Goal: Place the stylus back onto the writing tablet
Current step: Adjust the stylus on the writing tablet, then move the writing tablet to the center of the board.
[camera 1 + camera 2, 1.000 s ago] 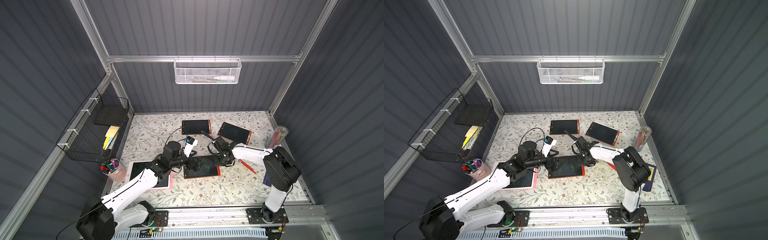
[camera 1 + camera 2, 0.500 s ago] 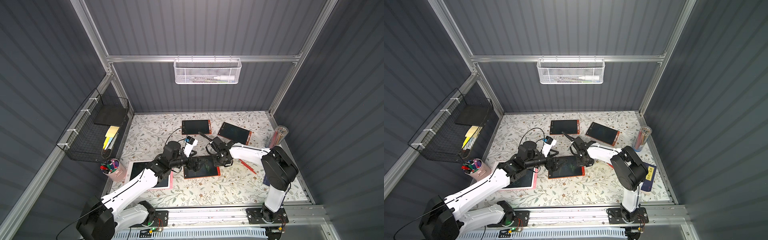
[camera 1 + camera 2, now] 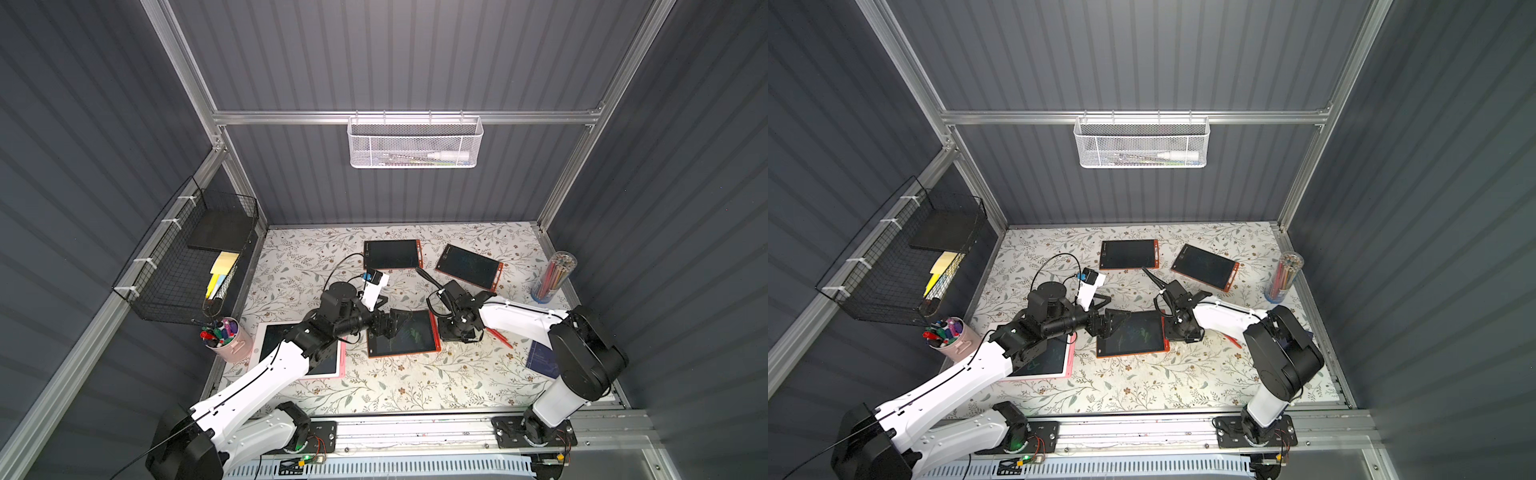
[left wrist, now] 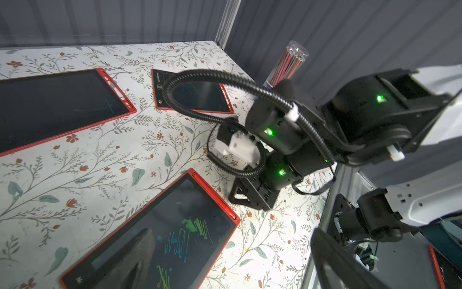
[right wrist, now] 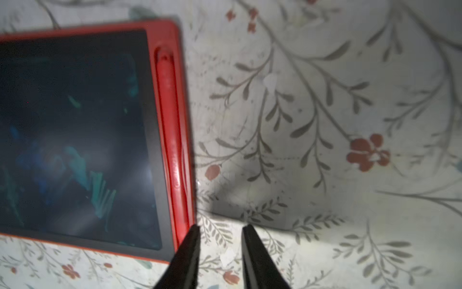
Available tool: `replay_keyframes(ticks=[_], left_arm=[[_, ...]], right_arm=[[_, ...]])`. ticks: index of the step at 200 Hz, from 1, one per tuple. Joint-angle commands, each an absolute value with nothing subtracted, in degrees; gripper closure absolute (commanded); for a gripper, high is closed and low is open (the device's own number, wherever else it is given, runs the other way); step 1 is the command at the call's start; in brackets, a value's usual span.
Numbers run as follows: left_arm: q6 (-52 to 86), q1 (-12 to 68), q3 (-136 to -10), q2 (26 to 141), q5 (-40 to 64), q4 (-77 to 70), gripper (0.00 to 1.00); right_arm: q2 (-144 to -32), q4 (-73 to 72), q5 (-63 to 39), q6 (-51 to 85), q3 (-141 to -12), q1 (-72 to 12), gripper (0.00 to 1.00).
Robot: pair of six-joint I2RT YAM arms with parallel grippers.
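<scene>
Floral bench [image 3: 415, 386] is lying under me; my right hand [image 5: 221, 227], shut a second ago, is parting its jaws, empty, just beside the red writing tablet [image 5: 75, 125]. Its stylus [image 5: 172, 140] is sitting in the edge slot, so placement looks done. My left hand [image 3: 392, 324] is hovering wide open.

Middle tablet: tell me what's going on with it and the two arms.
The red stylus lies in the slot along the edge of the tablet. The right end effector sits low just beside that edge, jaws apart and holding nothing. The left end effector is wide open at the tablet's opposite side, also empty. The placement looks done.
</scene>
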State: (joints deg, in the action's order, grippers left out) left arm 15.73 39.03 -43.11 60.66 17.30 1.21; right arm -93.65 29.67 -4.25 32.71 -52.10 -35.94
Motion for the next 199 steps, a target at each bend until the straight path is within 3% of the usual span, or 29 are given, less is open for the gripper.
replay_keyframes(ticks=[1,37,75,120,162,199], left_arm=[[16.2,39.0,-45.9,61.1,14.8,2.9,0.01],[17.5,39.0,-48.9,60.4,10.5,4.1,0.01],[18.8,39.0,-54.6,58.7,4.4,7.2,0.01],[19.8,39.0,-59.6,56.8,-1.6,10.1,0.01],[20.1,39.0,-60.3,56.7,-1.9,10.5,0.01],[20.2,39.0,-60.0,56.4,-1.9,10.4,0.01]], right_arm=[[-90.6,27.9,-7.6,32.9,-49.2,-36.2,0.46],[-88.0,30.0,-3.6,32.9,-48.0,-39.7,0.42],[-88.1,31.3,0.6,32.1,-48.4,-43.3,0.14],[-91.1,30.7,5.4,33.0,-49.9,-46.9,0.11],[-96.4,29.6,7.3,37.1,-52.9,-49.0,0.03],[-100.5,27.5,7.2,40.4,-55.7,-49.7,0.03]])
